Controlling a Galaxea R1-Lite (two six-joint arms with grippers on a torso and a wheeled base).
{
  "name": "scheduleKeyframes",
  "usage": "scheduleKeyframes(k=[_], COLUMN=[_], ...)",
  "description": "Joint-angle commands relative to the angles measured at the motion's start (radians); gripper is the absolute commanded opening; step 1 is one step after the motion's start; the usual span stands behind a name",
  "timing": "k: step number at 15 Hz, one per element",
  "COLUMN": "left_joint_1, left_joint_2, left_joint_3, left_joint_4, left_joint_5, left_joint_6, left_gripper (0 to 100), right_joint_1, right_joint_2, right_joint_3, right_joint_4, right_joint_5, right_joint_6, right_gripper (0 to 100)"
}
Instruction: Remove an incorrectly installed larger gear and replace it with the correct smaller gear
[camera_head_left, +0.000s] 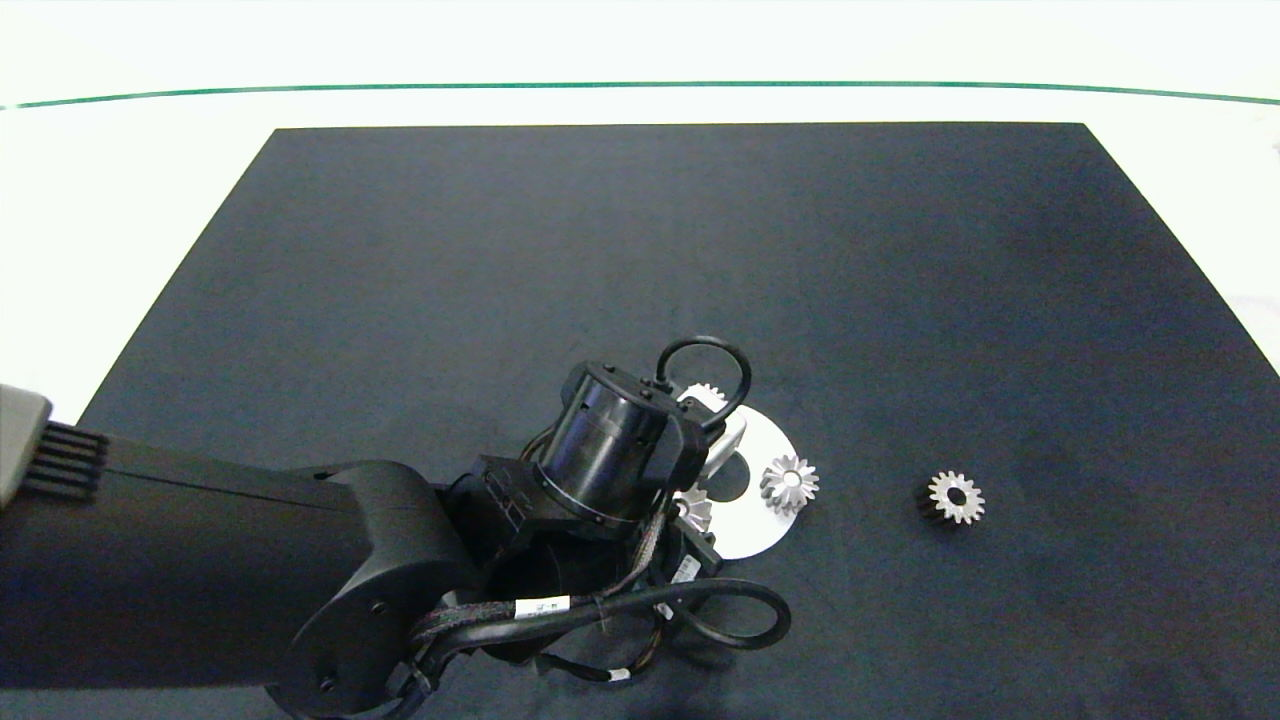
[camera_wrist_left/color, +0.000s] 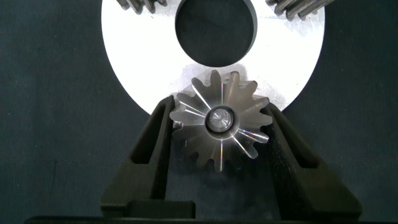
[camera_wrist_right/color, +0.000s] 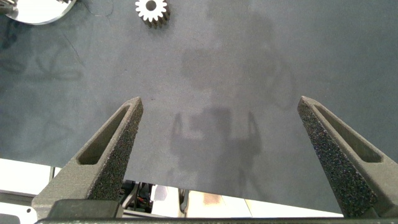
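The larger gear (camera_wrist_left/color: 222, 121), silver with long pointed flaring teeth, sits at the rim of a round white plate (camera_wrist_left/color: 143, 56). My left gripper (camera_wrist_left/color: 221, 107) is shut on it, one finger against each side of its teeth. From above, the left wrist (camera_head_left: 610, 450) hides most of this gear (camera_head_left: 693, 508). The smaller gear (camera_head_left: 955, 497), with short blunt teeth and a wide bore, lies alone on the dark mat to the right of the plate (camera_head_left: 765, 530). It also shows far off from my right gripper (camera_wrist_right/color: 221, 102), as the smaller gear (camera_wrist_right/color: 152, 9). That gripper is open and holds nothing.
Two other silver gears sit on the plate, one (camera_head_left: 790, 483) on its right side and one (camera_head_left: 706, 395) at the back, half hidden by a cable loop. A round hole (camera_wrist_left/color: 214, 31) pierces the plate's middle. The black mat (camera_head_left: 640, 250) covers the white table.
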Motion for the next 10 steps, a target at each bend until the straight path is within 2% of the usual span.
scheduleKeyframes(k=[1, 10], left_joint_1=[-0.004, -0.009], left_joint_2=[-0.003, -0.012], left_joint_3=[-0.002, -0.002], left_joint_4=[-0.005, -0.003], left_joint_5=[0.002, 0.002], left_joint_6=[0.001, 0.002], left_gripper=[25, 25], right_joint_1=[0.000, 0.000], right_joint_2=[0.000, 0.000], right_joint_3=[0.001, -0.001], right_joint_4=[0.003, 0.003], right_joint_5=[0.000, 0.000], right_joint_6=[-0.001, -0.001], right_gripper=[100, 100])
